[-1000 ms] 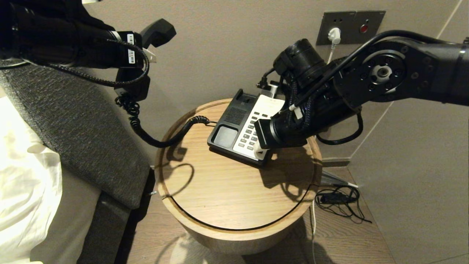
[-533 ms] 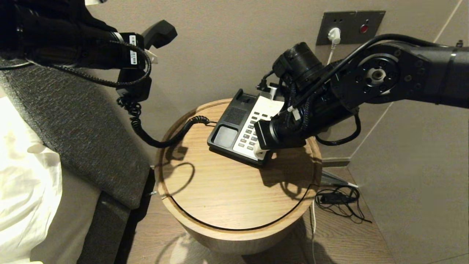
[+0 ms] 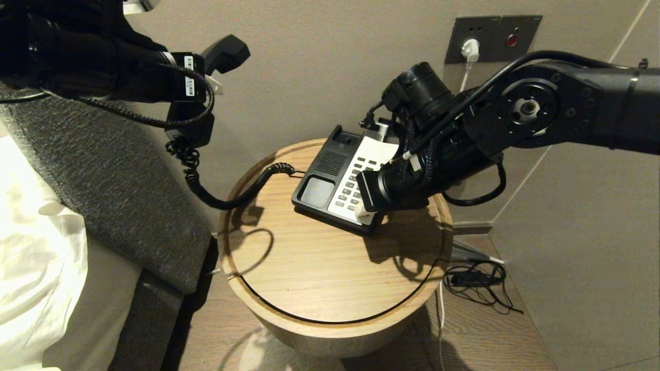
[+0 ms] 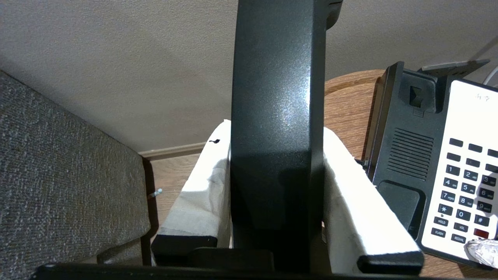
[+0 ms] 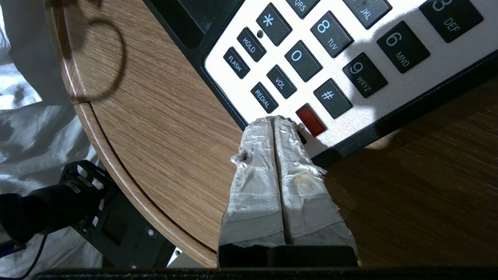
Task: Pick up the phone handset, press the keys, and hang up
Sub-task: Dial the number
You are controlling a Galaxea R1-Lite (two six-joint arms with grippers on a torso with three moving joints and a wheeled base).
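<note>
My left gripper (image 3: pixel 203 82) is shut on the black phone handset (image 3: pixel 206 85), held high at the upper left, well away from the phone base (image 3: pixel 337 178). In the left wrist view the handset (image 4: pixel 278 116) stands between the white-wrapped fingers (image 4: pixel 202 194). A coiled cord (image 3: pixel 227 193) runs from the handset down to the base. My right gripper (image 3: pixel 363 210) is shut and empty, its wrapped tips (image 5: pixel 275 122) over the near corner of the white keypad (image 5: pixel 330 66), beside the red key (image 5: pixel 310 119) and the REDIAL key (image 5: pixel 264 98). The black cradle (image 3: pixel 322 178) is bare.
The phone base sits at the back of a round wooden side table (image 3: pixel 330 278). A grey padded headboard (image 3: pixel 103 180) and white bedding (image 3: pixel 36 257) lie to the left. A wall socket plate (image 3: pixel 492 38) and loose cables (image 3: pixel 477 281) are to the right.
My right arm has dipped very slightly over the keypad's near corner. My left arm with the handset has dipped very slightly.
</note>
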